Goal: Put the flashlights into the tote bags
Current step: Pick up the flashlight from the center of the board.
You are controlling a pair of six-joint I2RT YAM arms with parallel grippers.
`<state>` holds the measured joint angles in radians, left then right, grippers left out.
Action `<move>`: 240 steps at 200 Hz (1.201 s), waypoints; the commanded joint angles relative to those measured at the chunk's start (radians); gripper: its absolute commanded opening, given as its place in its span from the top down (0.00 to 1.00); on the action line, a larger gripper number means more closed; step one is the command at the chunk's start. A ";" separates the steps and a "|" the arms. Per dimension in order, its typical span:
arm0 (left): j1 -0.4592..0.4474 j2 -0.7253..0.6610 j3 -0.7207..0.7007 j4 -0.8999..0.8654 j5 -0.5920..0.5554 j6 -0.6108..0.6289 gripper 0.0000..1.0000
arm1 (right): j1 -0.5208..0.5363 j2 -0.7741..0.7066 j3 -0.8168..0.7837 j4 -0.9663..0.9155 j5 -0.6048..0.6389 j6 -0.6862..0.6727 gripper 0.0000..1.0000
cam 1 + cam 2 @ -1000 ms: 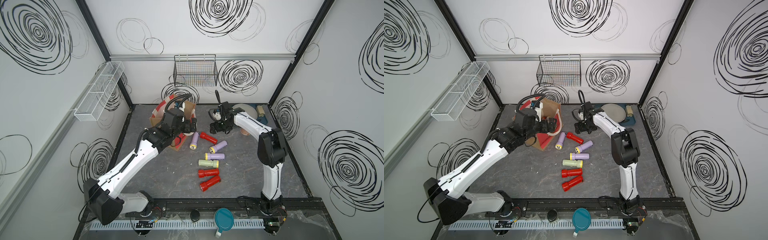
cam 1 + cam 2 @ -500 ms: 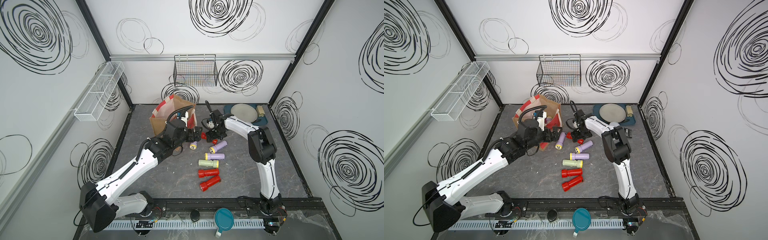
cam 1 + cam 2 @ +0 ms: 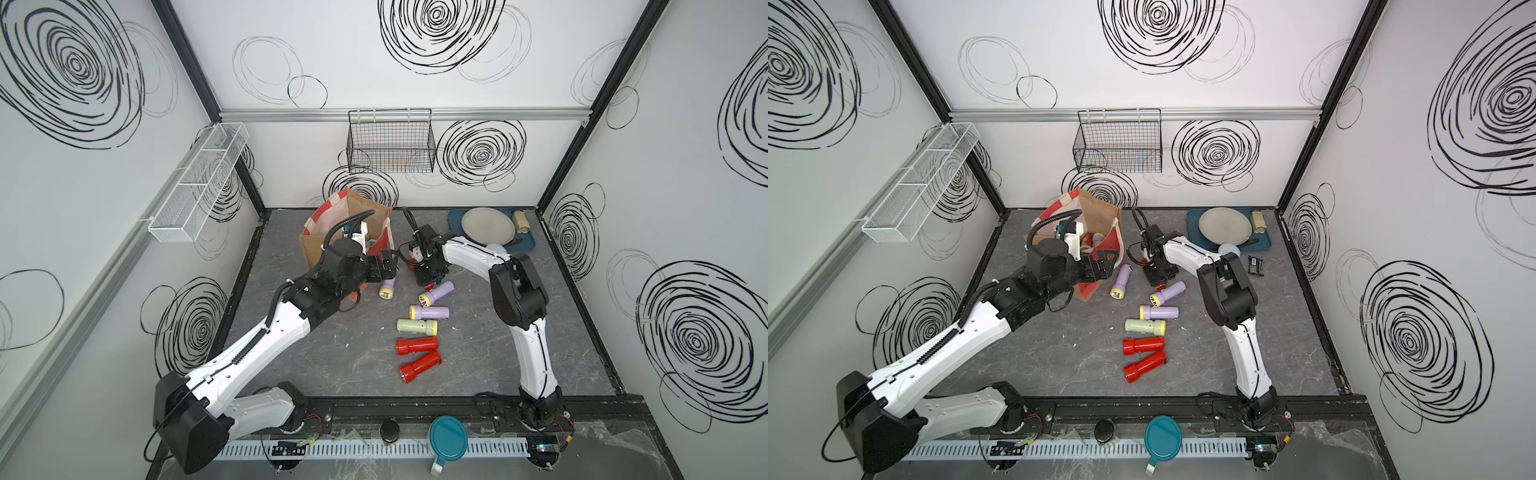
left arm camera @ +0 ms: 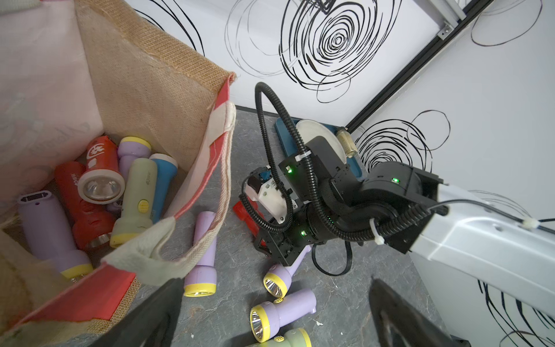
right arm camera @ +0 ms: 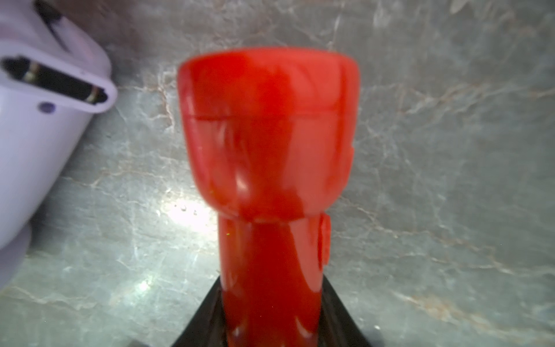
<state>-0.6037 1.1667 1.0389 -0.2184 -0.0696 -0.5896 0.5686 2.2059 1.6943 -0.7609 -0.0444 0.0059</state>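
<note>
The brown jute tote bag [image 3: 365, 208] [image 4: 144, 90] with red side panels stands open at the back left, and several flashlights [image 4: 135, 198] lie inside it. On the floor lie three lilac ones [image 3: 430, 312], a pale green one [image 3: 417, 326] and two red ones [image 3: 417, 345]. My right gripper [image 3: 428, 282] [image 5: 271, 315] is shut on the handle of another red flashlight [image 5: 270, 144] [image 4: 246, 214], low over the floor beside a lilac one [image 5: 36, 120]. My left gripper [image 3: 384, 268] [image 4: 276, 281] hangs open and empty next to the bag's front corner, above a lilac flashlight [image 4: 202, 258].
A teal tray [image 3: 525, 243] with a grey plate [image 3: 488, 226] and a tan can [image 3: 519, 220] sits at the back right. A black wire basket [image 3: 390, 141] hangs on the back wall and a white mesh shelf [image 3: 199, 183] on the left wall. A teal lid [image 3: 448, 436] lies at the front rail.
My right gripper came forward and down onto the red flashlight and closed on it. My left gripper stayed near the bag's front corner.
</note>
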 commanded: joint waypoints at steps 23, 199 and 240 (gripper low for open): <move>0.022 -0.034 -0.008 0.057 0.023 -0.004 0.01 | 0.002 -0.143 -0.149 0.123 -0.028 0.008 0.88; 0.028 0.043 0.153 0.247 0.351 0.001 0.06 | 0.060 -0.874 -0.509 0.731 -0.489 0.237 1.00; 0.030 0.078 0.160 0.270 0.336 -0.002 0.16 | 0.096 -0.876 -0.501 0.760 -0.481 0.259 1.00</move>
<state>-0.5751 1.2255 1.1728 -0.0231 0.2646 -0.5919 0.6472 1.3579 1.1526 -0.0650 -0.5220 0.2474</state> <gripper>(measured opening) 0.862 0.395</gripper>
